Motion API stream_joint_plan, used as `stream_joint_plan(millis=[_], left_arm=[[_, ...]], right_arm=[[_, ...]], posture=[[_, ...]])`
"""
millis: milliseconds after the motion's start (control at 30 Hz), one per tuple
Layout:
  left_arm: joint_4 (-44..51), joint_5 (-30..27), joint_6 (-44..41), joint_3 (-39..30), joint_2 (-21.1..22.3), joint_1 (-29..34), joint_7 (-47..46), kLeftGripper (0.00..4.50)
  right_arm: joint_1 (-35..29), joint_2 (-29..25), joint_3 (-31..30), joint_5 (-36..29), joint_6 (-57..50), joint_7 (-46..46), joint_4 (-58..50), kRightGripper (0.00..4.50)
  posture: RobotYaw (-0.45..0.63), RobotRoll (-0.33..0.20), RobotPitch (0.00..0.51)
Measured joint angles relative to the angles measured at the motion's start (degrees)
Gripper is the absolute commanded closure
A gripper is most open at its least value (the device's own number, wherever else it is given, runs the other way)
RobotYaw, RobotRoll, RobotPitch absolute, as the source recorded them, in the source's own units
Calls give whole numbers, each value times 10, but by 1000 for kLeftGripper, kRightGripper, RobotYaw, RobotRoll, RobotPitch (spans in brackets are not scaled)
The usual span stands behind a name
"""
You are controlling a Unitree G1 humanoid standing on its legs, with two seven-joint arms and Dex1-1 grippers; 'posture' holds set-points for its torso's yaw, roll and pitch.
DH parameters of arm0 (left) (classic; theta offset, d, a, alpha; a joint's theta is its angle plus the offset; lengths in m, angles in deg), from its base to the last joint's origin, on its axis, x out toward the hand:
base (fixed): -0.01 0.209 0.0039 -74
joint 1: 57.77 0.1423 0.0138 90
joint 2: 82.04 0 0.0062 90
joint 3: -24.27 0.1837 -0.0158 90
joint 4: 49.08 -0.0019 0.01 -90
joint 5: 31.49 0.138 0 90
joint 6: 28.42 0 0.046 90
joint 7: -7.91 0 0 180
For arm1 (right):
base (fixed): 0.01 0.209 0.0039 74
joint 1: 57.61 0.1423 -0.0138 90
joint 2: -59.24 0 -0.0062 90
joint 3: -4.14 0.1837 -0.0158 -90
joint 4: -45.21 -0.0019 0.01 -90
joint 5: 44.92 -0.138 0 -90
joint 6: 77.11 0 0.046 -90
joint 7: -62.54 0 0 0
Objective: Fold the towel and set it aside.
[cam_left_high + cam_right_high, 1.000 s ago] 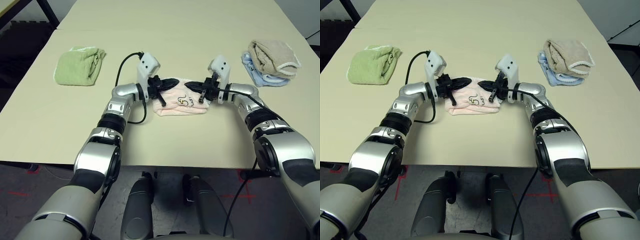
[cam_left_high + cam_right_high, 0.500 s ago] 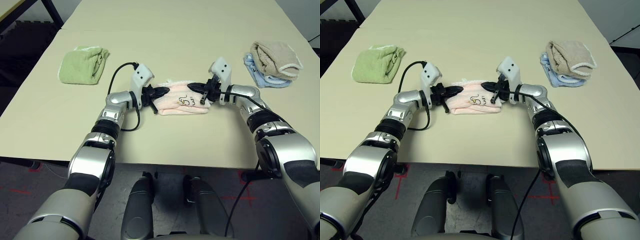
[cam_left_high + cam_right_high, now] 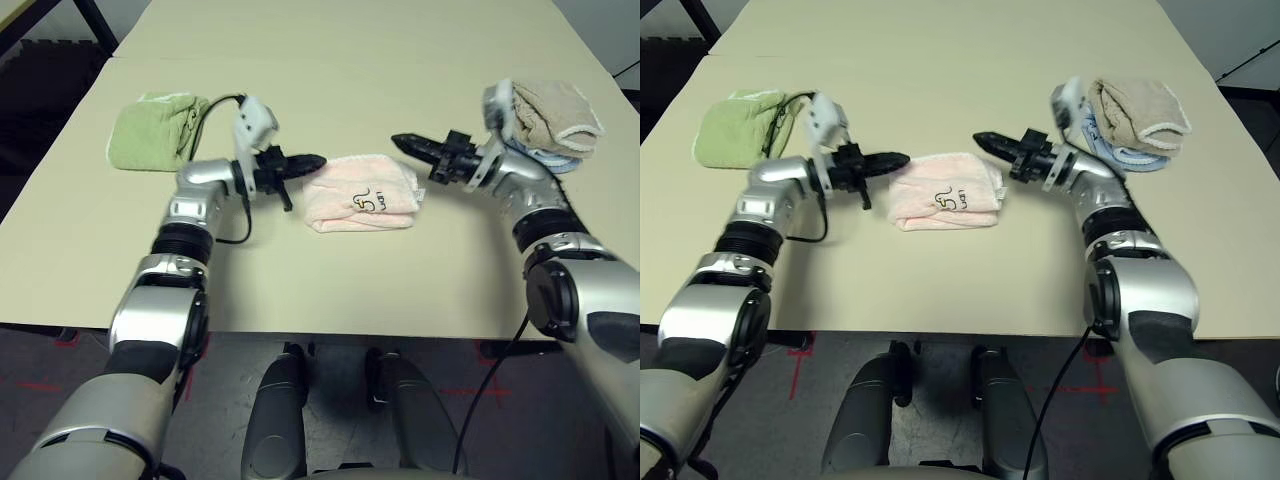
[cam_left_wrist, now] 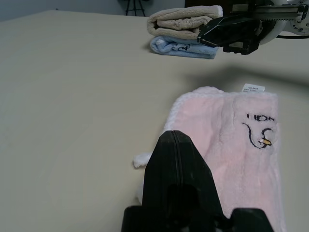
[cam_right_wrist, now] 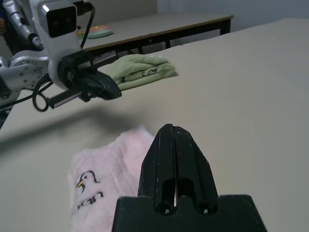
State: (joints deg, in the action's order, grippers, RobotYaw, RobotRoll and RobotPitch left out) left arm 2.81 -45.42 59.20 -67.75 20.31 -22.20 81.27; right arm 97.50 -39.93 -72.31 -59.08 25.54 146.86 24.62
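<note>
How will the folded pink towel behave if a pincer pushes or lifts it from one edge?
Likely floppy: the pink towel is soft terry in loose layers, so lifted by one edge it would probably sag and unfold. Probably light. Pushed, it may bunch up before it slides on the table, since nothing stiff holds its shape. No roll or tip risk; it lies flat.

Bare table lies open far beyond and near in front of the folded towel. Green towel blocks far left, beige-and-blue pile far right.
</note>
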Motion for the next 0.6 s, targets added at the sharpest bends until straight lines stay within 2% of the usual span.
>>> stream_joint_plan(millis=[167, 300, 600], left_arm=[[64, -15, -38, 2, 36, 60, 26, 4489], [86, -18, -42, 6, 39, 71, 34, 4489], [133, -24, -47, 16, 49, 111, 62, 4489]], right_arm=[[-30, -40, -19, 21, 77, 70, -2, 4500], [-34, -53, -26, 22, 100, 76, 2, 4500], [-77, -125, -127, 21, 150, 78, 2, 4500]], posture=[[-2, 0, 224], [-10, 0, 224], [-27, 0, 219]])
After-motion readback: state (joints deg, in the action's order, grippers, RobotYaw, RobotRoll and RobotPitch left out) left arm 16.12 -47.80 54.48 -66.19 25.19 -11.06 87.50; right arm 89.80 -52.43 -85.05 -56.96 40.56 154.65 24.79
